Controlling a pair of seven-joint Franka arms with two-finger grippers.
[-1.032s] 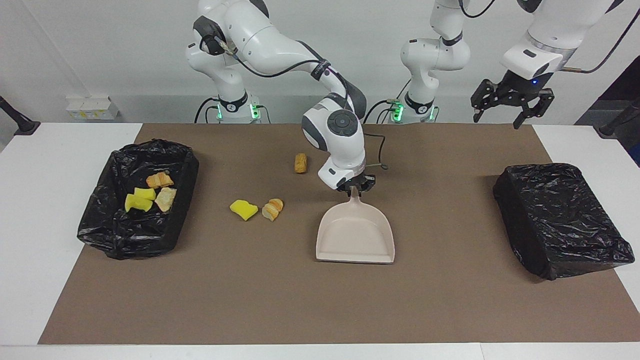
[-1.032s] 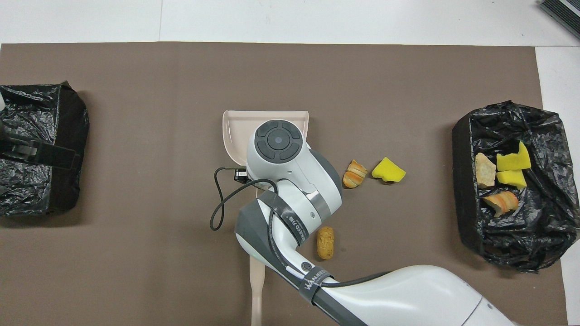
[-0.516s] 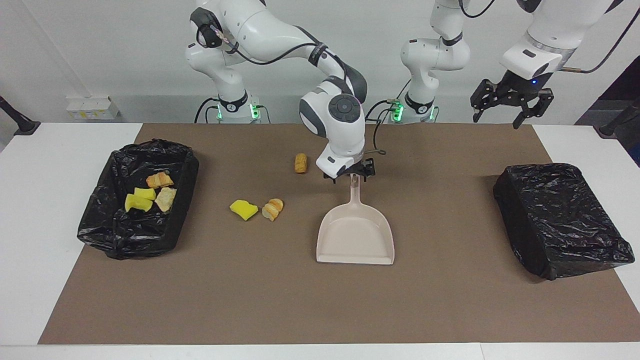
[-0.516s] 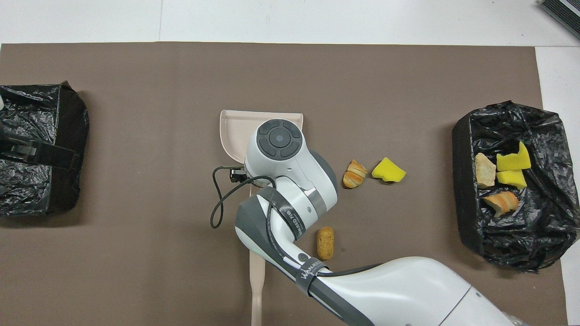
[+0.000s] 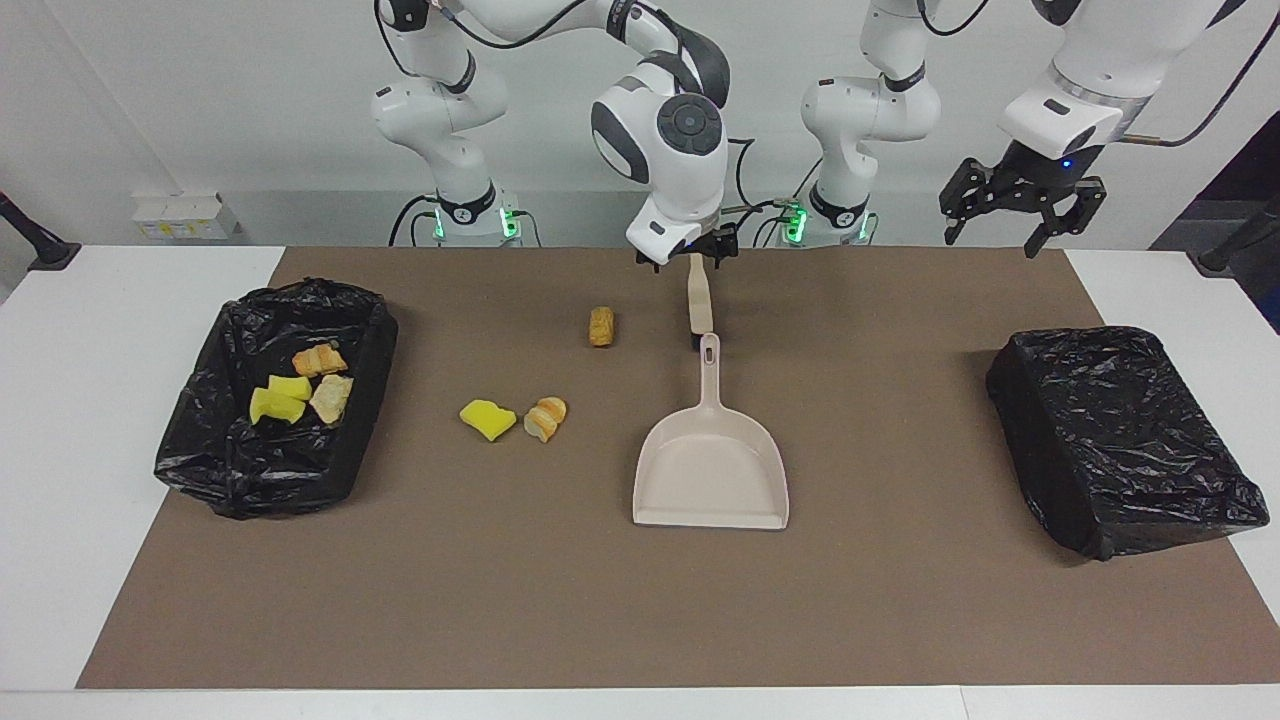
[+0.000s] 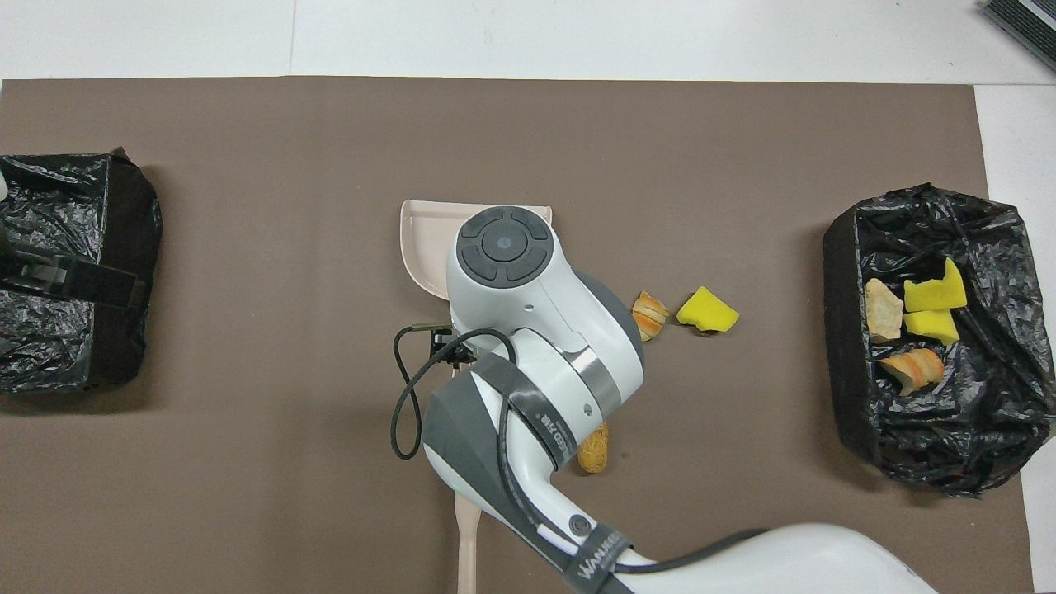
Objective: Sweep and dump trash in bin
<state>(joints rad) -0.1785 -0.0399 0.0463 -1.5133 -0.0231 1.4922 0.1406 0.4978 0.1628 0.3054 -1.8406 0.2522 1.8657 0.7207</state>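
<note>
On the brown mat lay a beige plastic dustpan (image 5: 711,470), and beside it, toward the right arm's end, three loose trash chunks (image 5: 488,419). Over the brush behind the dustpan hung the right gripper (image 5: 688,252), released and empty. The left gripper (image 5: 1022,208) waited, spread open, above the table's edge.

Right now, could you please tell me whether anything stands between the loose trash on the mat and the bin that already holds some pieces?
Nothing visible does: only bare mat lies between the loose trash and the bin.
</note>
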